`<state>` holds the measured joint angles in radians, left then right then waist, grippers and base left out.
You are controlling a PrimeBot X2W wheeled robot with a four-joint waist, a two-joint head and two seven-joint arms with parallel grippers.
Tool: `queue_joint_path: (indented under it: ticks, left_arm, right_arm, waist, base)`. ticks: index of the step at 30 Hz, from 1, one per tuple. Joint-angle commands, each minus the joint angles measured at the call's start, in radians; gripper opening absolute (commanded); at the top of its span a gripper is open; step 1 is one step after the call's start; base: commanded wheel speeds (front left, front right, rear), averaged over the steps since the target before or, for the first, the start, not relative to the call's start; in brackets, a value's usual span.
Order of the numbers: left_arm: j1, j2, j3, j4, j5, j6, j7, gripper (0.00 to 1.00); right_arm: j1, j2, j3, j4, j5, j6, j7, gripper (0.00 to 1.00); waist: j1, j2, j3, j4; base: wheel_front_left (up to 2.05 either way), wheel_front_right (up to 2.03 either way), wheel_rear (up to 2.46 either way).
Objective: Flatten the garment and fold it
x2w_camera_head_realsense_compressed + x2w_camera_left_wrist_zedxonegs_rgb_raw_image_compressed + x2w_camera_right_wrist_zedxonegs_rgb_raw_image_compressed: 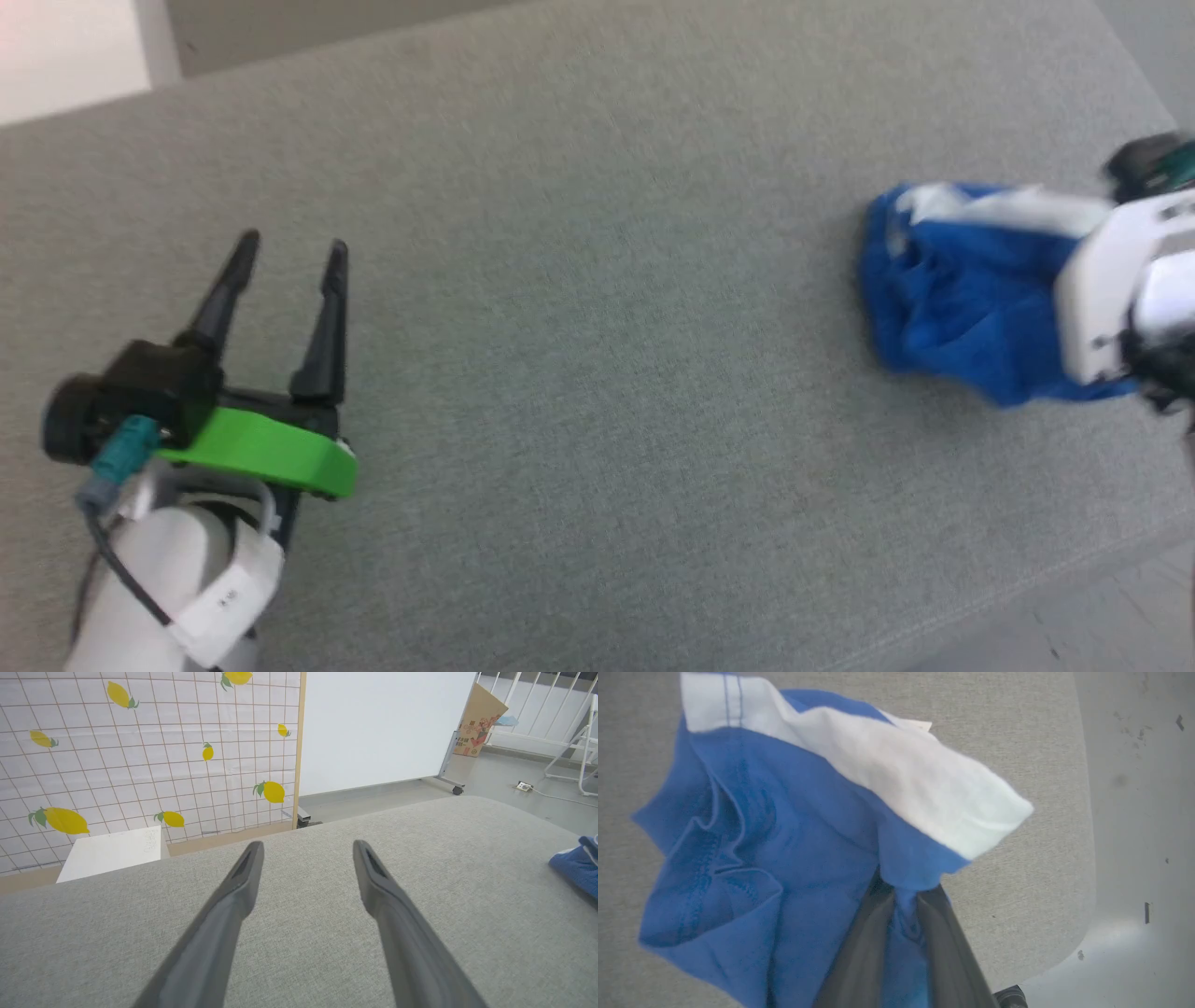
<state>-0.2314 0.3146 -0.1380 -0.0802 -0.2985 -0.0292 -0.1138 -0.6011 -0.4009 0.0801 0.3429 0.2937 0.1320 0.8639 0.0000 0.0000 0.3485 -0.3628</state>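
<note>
The garment (962, 289) is a crumpled bright blue jersey with a white panel, bunched at the right end of the grey padded surface (597, 308). My right gripper (903, 884) is shut on a fold of the garment (752, 826), blue cloth pinched between its two dark fingers, white panel draped above them. In the head view the right arm's white wrist (1120, 280) covers the garment's right part. My left gripper (294, 245) is open and holds nothing, far to the left. Its fingers (233, 891) spread over bare cushion, with a corner of the garment (577, 865) at the right edge.
The cushion's rounded corner and edge lie close beside the garment, with grey floor (1139, 812) beyond. Past the far edge stand a lemon-patterned screen (140, 751), a small white table (112, 851), a white board on wheels (378, 728) and a cardboard box (479, 721).
</note>
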Motion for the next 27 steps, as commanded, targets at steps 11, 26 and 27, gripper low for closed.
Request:
queue_joint_path:
  ticks: [11, 26, 27]
  left_arm:
    - [-0.003, 0.119, 0.084, -0.212, 0.016, 0.028, 0.099, 1.0]
    - [0.047, 0.162, 0.132, -0.304, 0.008, 0.051, 0.139, 1.0]
    - [0.047, 0.157, 0.127, -0.296, 0.005, 0.051, 0.134, 1.0]
  right_arm:
    - [-0.14, -0.076, -0.218, 0.083, -0.106, -0.001, -0.13, 0.0]
    - [-0.225, -0.087, -0.378, 0.131, -0.227, -0.001, -0.249, 1.0]
    - [-0.225, -0.087, -0.384, 0.124, -0.225, -0.001, -0.265, 1.0]
  waist:
    - [0.0, 0.0, 0.344, 0.052]
    - [0.0, 0.0, 0.344, 0.059]
    - [0.0, 0.0, 0.331, 0.062]
  base:
    - [0.0, 0.0, 0.0]
    - [0.0, 0.0, 0.0]
    - [0.0, 0.0, 0.0]
